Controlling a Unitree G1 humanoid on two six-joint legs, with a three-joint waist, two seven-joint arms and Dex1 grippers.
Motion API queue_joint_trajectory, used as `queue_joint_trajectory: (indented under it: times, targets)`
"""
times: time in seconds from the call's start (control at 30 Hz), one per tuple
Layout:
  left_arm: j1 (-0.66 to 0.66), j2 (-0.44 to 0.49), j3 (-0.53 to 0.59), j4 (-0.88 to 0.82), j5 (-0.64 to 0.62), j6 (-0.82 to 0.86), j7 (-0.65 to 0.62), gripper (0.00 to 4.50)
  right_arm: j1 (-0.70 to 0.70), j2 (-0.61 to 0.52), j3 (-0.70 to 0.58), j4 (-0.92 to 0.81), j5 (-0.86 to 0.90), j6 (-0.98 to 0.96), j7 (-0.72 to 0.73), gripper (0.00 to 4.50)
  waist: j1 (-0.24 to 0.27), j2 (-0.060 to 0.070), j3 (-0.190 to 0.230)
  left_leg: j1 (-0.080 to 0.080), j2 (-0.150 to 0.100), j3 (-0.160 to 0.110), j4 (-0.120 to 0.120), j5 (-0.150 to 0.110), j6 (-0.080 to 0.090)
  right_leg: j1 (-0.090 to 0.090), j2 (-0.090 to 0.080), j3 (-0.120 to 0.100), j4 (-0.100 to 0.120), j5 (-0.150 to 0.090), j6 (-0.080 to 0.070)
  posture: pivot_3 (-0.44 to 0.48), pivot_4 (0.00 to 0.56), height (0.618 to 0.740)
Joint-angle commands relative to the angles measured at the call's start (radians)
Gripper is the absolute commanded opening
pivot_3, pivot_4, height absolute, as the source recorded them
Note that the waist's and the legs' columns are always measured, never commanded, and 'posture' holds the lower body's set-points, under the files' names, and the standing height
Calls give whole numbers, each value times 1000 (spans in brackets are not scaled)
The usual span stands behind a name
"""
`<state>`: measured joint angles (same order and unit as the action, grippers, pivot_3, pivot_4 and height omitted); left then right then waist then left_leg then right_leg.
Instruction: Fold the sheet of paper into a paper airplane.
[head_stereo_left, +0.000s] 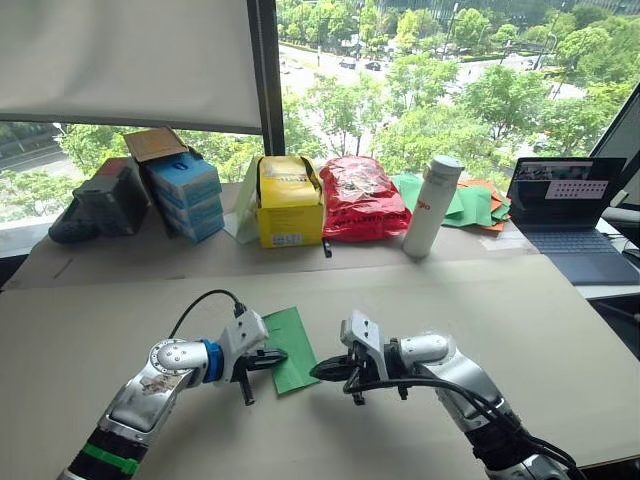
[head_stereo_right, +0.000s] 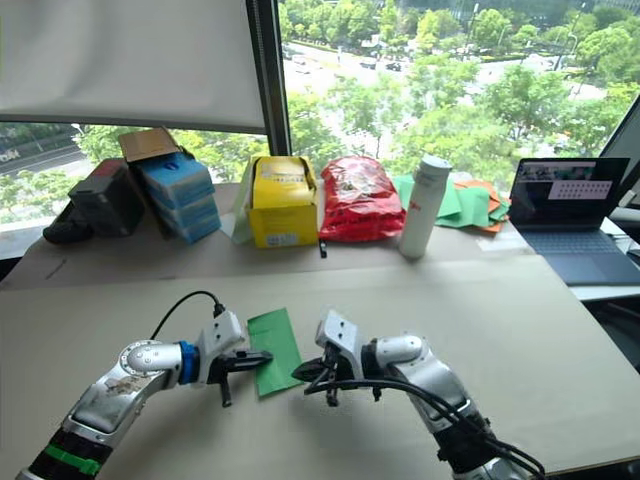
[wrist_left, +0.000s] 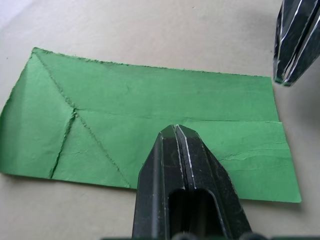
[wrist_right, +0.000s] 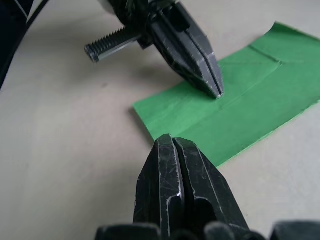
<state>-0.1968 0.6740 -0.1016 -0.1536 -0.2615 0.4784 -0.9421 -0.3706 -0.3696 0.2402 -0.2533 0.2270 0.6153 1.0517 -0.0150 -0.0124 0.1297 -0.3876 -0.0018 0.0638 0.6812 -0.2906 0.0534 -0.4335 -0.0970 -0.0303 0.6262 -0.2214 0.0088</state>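
The sheet of paper (head_stereo_left: 291, 340) lies flat on the table between my two grippers. It is bright green, folded lengthwise, with diagonal creases at one end (wrist_left: 65, 125). My left gripper (head_stereo_left: 278, 356) is shut, and its tip rests on the paper's surface near the long fold (wrist_right: 217, 94). My right gripper (head_stereo_left: 318, 372) is also shut with nothing in it. Its tip hovers just off the paper's edge near a corner, seen in the left wrist view (wrist_left: 283, 81) and along its own fingers (wrist_right: 167, 138).
Along the back by the window stand a dark box (head_stereo_left: 105, 198), blue boxes (head_stereo_left: 186, 195), a yellow box (head_stereo_left: 288, 203), a red bag (head_stereo_left: 360, 198), a white bottle (head_stereo_left: 431, 206) and a heap of green and orange sheets (head_stereo_left: 475, 205). A laptop (head_stereo_left: 570, 215) sits at the far right.
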Motion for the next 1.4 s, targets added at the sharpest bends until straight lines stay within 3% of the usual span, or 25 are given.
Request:
queue_joint_trajectory:
  times: [0.03,0.23,0.7,0.97,1.2,1.4]
  targets:
    - [23,48,132,-74,-91,61,-9,0,35,-53,-99,-154,95,69,-37,55,4,0,0,-2,0,0,0,0,-1,-2,0,-1,0,0,0,0,150,740]
    - [97,97,142,-53,-65,29,-17,0,112,-92,-127,-231,140,131,-121,55,9,-1,1,-2,-1,0,0,0,1,-1,-1,-2,-2,0,0,0,150,740]
    - [-62,-60,-24,58,-15,-35,-1,0,147,-92,-108,-293,220,174,-260,55,25,-7,6,-3,-1,1,4,1,2,1,5,-10,0,0,0,0,150,740]
    - [-208,-144,-102,113,-3,-63,-31,0,55,-25,-81,-275,229,171,-316,55,26,-8,6,-5,0,1,14,0,4,3,11,-11,2,0,2,0,150,740]
    - [-222,-165,-132,129,8,-72,-38,0,-38,30,-3,-194,175,153,-365,55,23,-8,6,-3,0,0,15,-1,5,6,13,-10,1,0,3,0,150,740]
    - [-218,-167,-126,118,8,-66,-32,0,-72,-19,58,-59,41,159,-435,55,27,-8,6,-3,-1,0,15,-1,5,7,12,-11,1,0,3,0,150,740]
